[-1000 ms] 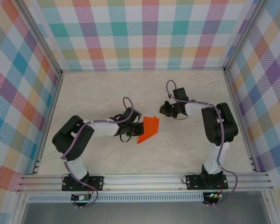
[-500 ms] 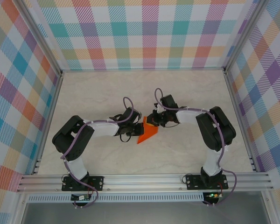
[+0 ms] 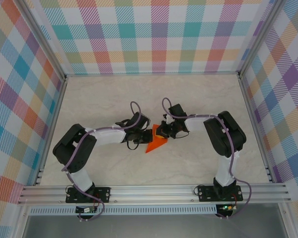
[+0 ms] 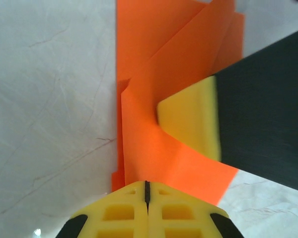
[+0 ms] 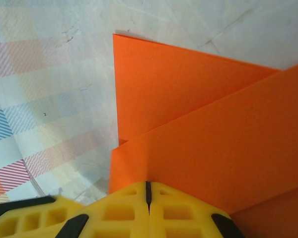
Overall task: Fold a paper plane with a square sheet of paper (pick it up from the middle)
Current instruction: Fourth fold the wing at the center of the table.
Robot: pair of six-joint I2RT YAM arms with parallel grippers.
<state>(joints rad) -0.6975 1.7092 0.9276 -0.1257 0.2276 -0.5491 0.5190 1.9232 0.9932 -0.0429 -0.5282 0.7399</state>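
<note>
Right gripper (image 3: 162, 133) has come onto the paper (image 3: 154, 145) beside left gripper (image 3: 145, 135) — both clenched.

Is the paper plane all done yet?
Not yet. The orange paper is already folded into layered flaps. Right now the left gripper and right gripper, both shut, rest on it. It doesn't look like a finished dart, so more folds seem left.

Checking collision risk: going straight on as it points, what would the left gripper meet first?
The folded orange paper, right at the shut left gripper; the right gripper sits on it just beyond, slightly aside, depth unclear.
</note>
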